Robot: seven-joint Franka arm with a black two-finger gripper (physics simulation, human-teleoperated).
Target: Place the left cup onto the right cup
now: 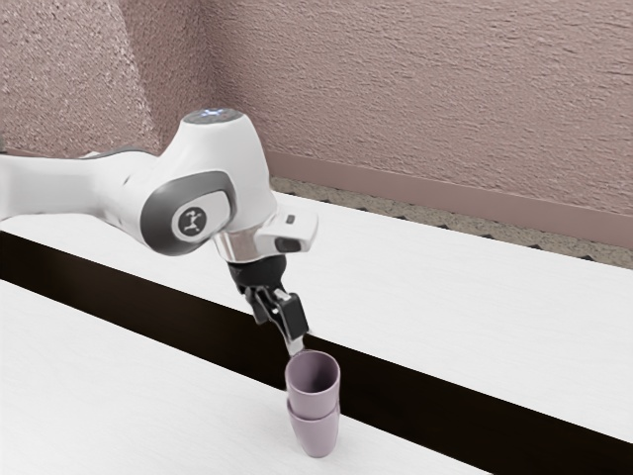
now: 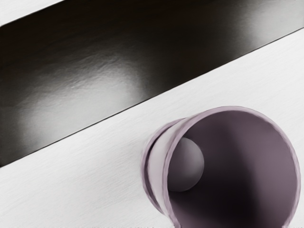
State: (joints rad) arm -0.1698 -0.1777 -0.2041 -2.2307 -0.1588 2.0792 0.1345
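Note:
Two mauve cups stand stacked on the white table near its front edge. The upper cup (image 1: 313,376) sits nested upright in the lower cup (image 1: 315,431). My gripper (image 1: 289,338) hangs just above the upper cup's rim on the exterior view's left side, fingers a little apart and holding nothing. Seen from the wrist, the upper cup (image 2: 232,166) opens toward the camera, and the lower cup's rim (image 2: 153,161) shows as a ring around it.
A wide black gap (image 1: 148,297) runs diagonally across the white table (image 1: 445,287) just behind the cups; it appears as a dark band (image 2: 109,71) in the wrist view. A textured pink wall (image 1: 445,89) stands at the back.

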